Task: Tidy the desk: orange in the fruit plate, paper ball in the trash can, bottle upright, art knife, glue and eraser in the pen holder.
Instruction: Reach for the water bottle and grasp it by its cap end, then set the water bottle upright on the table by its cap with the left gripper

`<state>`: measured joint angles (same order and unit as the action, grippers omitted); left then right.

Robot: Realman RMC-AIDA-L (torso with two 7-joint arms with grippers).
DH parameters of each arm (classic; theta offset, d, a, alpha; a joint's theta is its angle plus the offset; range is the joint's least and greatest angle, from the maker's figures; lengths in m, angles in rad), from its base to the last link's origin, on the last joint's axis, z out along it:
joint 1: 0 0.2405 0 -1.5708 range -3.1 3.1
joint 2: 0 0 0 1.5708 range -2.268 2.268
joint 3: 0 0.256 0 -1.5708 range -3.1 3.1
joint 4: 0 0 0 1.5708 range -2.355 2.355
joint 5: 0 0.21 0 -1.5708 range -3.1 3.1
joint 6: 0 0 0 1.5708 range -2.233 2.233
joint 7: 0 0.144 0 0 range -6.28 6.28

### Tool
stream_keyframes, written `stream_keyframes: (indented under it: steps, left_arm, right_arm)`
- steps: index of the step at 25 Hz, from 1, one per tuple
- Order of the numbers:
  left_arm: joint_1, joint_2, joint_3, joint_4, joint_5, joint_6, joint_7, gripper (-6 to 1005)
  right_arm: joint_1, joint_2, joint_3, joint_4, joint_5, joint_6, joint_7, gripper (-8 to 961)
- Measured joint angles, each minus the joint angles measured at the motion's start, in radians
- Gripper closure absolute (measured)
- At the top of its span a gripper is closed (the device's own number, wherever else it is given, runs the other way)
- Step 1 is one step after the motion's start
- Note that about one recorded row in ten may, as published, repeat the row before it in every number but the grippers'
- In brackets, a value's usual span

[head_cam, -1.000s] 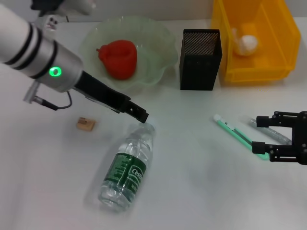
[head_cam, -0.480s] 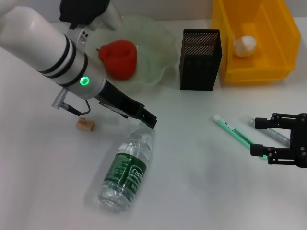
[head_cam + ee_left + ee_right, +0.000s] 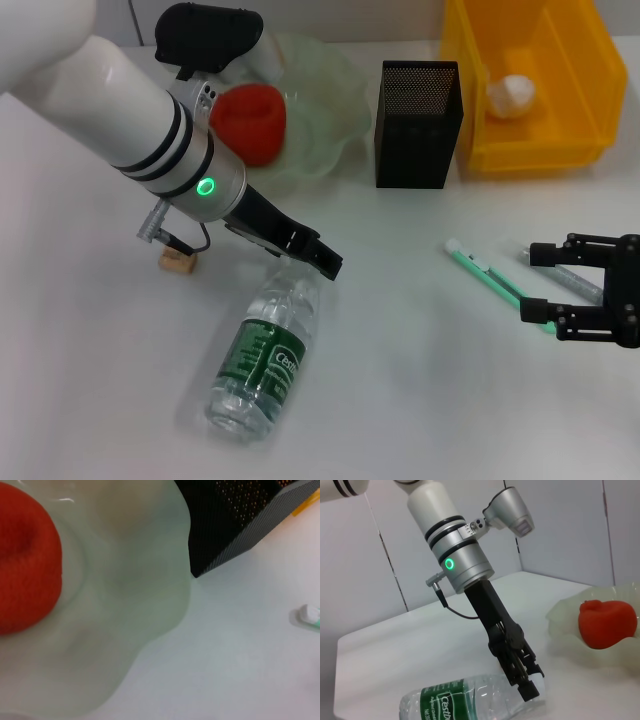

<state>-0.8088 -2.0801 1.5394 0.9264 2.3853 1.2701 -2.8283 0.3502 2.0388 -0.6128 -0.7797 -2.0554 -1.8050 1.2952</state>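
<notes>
The clear bottle (image 3: 265, 350) with a green label lies on its side; it also shows in the right wrist view (image 3: 470, 705). My left gripper (image 3: 318, 259) hovers at its cap end, and the right wrist view shows the left gripper (image 3: 530, 682) right at the white cap. The orange (image 3: 250, 120) sits in the pale green fruit plate (image 3: 335, 100). A tan eraser (image 3: 178, 259) lies left of the bottle. A green-and-white stick (image 3: 488, 278) and a clear pen-like item (image 3: 568, 280) lie by my open right gripper (image 3: 540, 282). The paper ball (image 3: 510, 93) is in the yellow bin (image 3: 585, 150).
The black mesh pen holder (image 3: 418, 125) stands between the plate and the bin; its corner shows in the left wrist view (image 3: 235, 525) beside the plate (image 3: 150, 605) and orange (image 3: 25, 565). White tabletop lies around the bottle.
My left arm has come down and slightly rightward, its gripper staying by the bottle's cap. The bottle, eraser and right gripper have stayed put.
</notes>
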Motion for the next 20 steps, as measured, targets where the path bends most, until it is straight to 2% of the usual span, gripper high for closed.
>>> stream_keyframes:
  steps: [8,20]
  left_arm:
    - [0.011,0.0,0.052,-0.018,-0.021,-0.043,0.0,185]
    - [0.034,0.0,0.089,0.005,-0.061,-0.06,0.044,551]
  right_arm:
    - [-0.003,0.0,0.058,0.003,0.0,-0.009,-0.021,227]
    - [0.008,-0.009,0.082,0.049,0.001,-0.002,-0.046,241]
